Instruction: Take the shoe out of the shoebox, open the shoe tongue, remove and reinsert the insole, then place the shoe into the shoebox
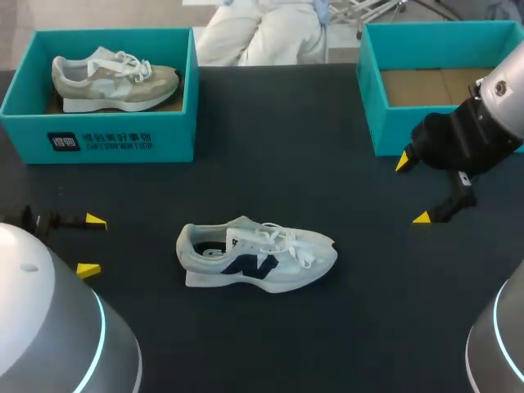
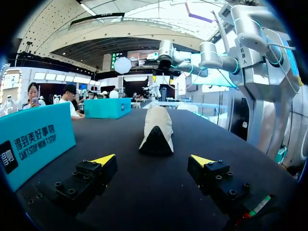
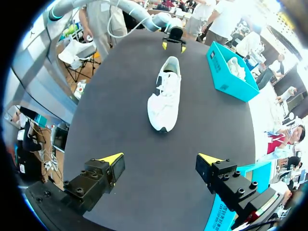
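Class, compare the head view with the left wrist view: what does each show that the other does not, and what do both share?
Of the two, only the head view shows the beige shoe lying inside the left shoebox, and the bare floor of the right shoebox. Only the left wrist view shows the dark heel end of the white shoe, straight ahead of the open left tool. Both show the white shoe on the table, both shoeboxes, and the open right tool.
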{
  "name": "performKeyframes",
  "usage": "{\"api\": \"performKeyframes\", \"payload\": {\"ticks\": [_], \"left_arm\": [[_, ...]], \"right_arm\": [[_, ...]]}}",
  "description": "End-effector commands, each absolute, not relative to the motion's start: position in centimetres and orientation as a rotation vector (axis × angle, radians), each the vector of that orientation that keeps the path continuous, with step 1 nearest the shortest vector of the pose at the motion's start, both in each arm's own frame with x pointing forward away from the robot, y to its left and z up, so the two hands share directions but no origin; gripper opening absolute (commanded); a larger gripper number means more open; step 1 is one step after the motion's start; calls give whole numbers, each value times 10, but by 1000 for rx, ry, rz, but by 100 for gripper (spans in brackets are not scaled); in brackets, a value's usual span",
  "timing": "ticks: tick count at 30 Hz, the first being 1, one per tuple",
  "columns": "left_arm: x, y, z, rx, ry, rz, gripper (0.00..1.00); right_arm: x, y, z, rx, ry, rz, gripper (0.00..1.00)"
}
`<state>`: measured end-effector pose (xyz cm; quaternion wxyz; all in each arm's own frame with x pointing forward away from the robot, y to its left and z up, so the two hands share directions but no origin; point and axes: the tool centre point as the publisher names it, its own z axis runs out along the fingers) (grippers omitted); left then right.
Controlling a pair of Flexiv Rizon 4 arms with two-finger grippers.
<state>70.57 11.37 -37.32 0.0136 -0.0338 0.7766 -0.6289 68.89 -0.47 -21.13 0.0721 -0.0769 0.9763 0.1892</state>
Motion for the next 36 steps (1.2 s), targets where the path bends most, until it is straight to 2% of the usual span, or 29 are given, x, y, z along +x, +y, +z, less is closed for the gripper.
{"api": "performKeyframes", "payload": {"ticks": [1,20,36], "left_arm": [[702,110,-373,-119,2413,-1951,100],[702,110,-373,-119,2413,-1951,100],[696,34,-377,-55,2502,-1792,100]], "right_arm": [[689,-4,-212,-230,2935,565,100],[689,-4,-212,-230,2935,565,100],[689,-4,-212,-230,2935,565,100]]}}
